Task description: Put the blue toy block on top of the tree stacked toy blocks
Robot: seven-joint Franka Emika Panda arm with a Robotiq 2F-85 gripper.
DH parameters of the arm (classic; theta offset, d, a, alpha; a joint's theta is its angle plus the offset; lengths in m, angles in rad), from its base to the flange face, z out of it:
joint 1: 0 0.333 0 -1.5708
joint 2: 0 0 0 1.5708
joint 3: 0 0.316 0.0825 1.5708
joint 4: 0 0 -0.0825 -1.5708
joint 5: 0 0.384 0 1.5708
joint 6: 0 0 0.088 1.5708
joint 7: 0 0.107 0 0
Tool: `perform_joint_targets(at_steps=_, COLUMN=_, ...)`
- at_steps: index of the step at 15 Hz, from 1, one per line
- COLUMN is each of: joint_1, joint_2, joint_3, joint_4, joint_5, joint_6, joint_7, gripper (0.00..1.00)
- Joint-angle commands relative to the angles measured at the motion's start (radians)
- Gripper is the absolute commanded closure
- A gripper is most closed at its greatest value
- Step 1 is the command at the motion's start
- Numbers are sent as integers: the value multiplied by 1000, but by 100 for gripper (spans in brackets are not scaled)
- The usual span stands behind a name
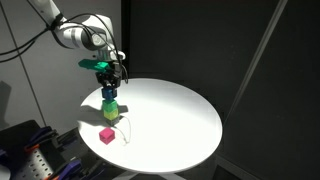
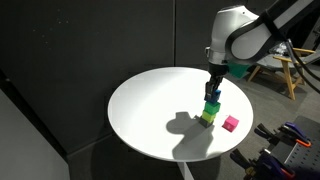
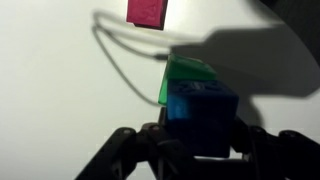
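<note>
The blue toy block [image 3: 203, 115] sits between my gripper's [image 3: 200, 142] two fingers, which are shut on its sides. In the wrist view a bright green cube [image 3: 190, 75] shows directly behind it. In both exterior views the blue toy block [image 1: 109, 91] [image 2: 212, 97] rests on or just above the stacked toy blocks [image 1: 110, 107] [image 2: 209, 113], bright green over yellow-green. The gripper [image 1: 108, 78] [image 2: 213, 86] reaches down from above. I cannot tell whether the blue block touches the stack.
A lone pink cube [image 1: 107, 135] [image 2: 231, 123] [image 3: 148, 12] lies on the round white table [image 1: 175, 115] [image 2: 150, 110] close to the stack, near the table's edge. Dark panels stand on some sides of the table. Equipment stands beyond the rim.
</note>
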Motion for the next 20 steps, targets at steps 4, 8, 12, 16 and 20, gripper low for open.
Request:
perform_joint_targets(at_steps=4, joint_1=2, joint_2=-7, joint_3=-5, joint_4=3, joint_5=-5, joint_6=1, joint_7=-11, gripper=6)
perform_joint_targets(at_steps=8, joint_1=4, joint_2=-17, joint_3=-3, joint_4=1, joint_5=-2, joint_6=-6, joint_7=-20, gripper=0)
perform_joint_targets(at_steps=12, joint_1=6, joint_2=-40, joint_3=1, joint_4=-4, joint_5=8, joint_6=-12, joint_7=-40, gripper=0)
perform_joint_targets(at_steps=16, joint_1=8, joint_2=-71, joint_3=6, joint_4=-10, joint_5=11, joint_6=-16, joint_7=-58, gripper=0)
perform_joint_targets(at_steps=20, joint_1=9, joint_2=-108, joint_3=10, joint_4=-20, joint_5=24, joint_6=-17, joint_7=-94, gripper=0)
